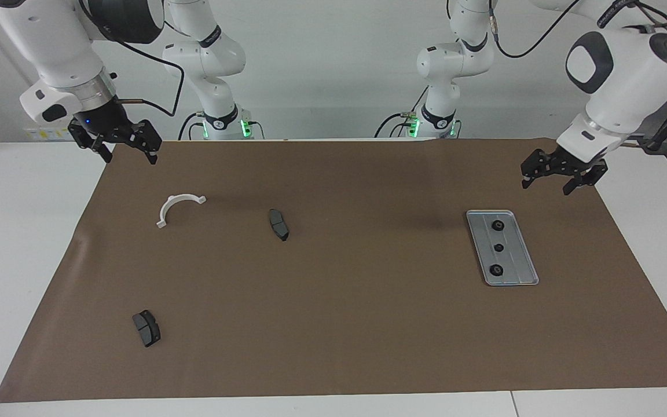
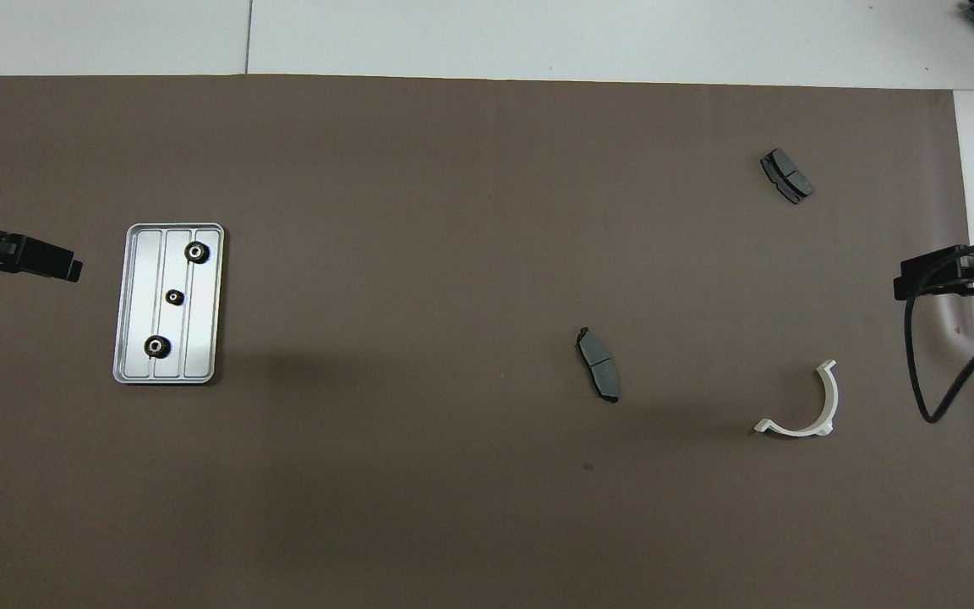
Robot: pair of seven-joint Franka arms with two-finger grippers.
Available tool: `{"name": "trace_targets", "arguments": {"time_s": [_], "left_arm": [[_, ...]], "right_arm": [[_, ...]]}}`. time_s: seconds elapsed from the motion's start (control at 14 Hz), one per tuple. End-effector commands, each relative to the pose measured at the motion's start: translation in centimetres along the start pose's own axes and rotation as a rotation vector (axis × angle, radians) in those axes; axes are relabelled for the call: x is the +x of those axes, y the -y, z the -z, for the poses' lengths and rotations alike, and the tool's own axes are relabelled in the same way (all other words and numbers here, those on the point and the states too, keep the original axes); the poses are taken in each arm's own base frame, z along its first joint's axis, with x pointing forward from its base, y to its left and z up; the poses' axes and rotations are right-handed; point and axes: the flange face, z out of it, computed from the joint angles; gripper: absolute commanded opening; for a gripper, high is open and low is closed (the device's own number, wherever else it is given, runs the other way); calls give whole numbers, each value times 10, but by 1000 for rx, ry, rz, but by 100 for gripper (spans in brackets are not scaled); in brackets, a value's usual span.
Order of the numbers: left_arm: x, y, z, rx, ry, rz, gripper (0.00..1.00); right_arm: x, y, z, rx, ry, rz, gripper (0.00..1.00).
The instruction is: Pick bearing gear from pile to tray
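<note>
We see a white table [image 1: 32, 243] carrying a brown mat [image 1: 333, 324]. On the mat lie a silver tray [image 1: 519, 272] toward the left arm's end, and, well apart, a white half-ring bracket [image 1: 176, 207] and two dark grey pad-shaped blocks [image 1: 279, 225] [image 1: 146, 328].
</note>
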Motion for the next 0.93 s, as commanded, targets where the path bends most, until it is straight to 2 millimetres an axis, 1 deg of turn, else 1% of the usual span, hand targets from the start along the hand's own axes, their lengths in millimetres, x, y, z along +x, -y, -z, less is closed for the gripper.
{"name": "trace_targets", "arguments": {"time_s": [0.0, 0.07, 0.21, 0.29, 0.43, 0.5, 0.57, 0.72, 0.86], "left_arm": [[-25, 15, 23, 3, 2, 51, 100], [-31, 24, 30, 8, -8, 68, 100], [-35, 29, 35, 12, -18, 79, 100], [-32, 24, 36, 18, -27, 72, 100], [-25, 5, 38, 25, -45, 64, 100], [-19, -8, 36, 28, -63, 87, 100], [-15, -14, 36, 30, -89, 116, 100], [-8, -30, 34, 35, -116, 89, 100], [-9, -34, 30, 31, -105, 83, 100]], "right_arm": [[-6, 2, 6, 24, -4, -12, 100], [-6, 3, 6, 25, -4, -11, 100], [-7, 3, 5, 25, -1, -11, 100], [-7, 3, 4, 25, 0, -11, 100], [-6, 3, 5, 25, -1, -9, 100], [-6, 3, 5, 24, -4, -8, 100], [-5, 6, 5, 23, -9, -2, 100], [-7, 7, 4, 23, 3, 3, 100], [-7, 7, 5, 25, 0, 0, 100]]}}
